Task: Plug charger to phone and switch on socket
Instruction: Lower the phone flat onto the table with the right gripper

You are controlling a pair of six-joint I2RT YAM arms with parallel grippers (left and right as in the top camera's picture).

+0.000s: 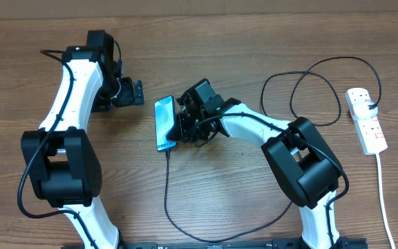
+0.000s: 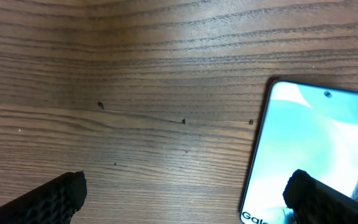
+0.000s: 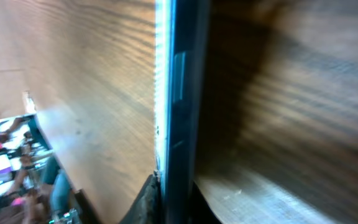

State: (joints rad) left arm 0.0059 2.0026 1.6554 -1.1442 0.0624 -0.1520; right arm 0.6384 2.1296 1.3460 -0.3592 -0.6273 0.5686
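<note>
The phone (image 1: pixel 164 122) is held tilted mid-table with its blue-teal screen lit. It also fills the right of the left wrist view (image 2: pixel 319 134) and shows edge-on in the right wrist view (image 3: pixel 180 93). My right gripper (image 1: pixel 183 126) is shut on the phone's right long edge, one finger on each face (image 3: pixel 178 199). The charger (image 1: pixel 166 190), a thin black cable, meets the phone's near end, loops along the front and runs up toward the socket (image 1: pixel 366 121), a white strip with a black plug (image 1: pixel 373 106) in it. My left gripper (image 1: pixel 135 92) is open and empty just left of the phone (image 2: pixel 185 199).
The socket's white cord (image 1: pixel 384 200) runs down the right side toward the front edge. The cable makes wide loops (image 1: pixel 309 90) between my right arm and the socket. Bare wooden table (image 1: pixel 240 41) lies beyond.
</note>
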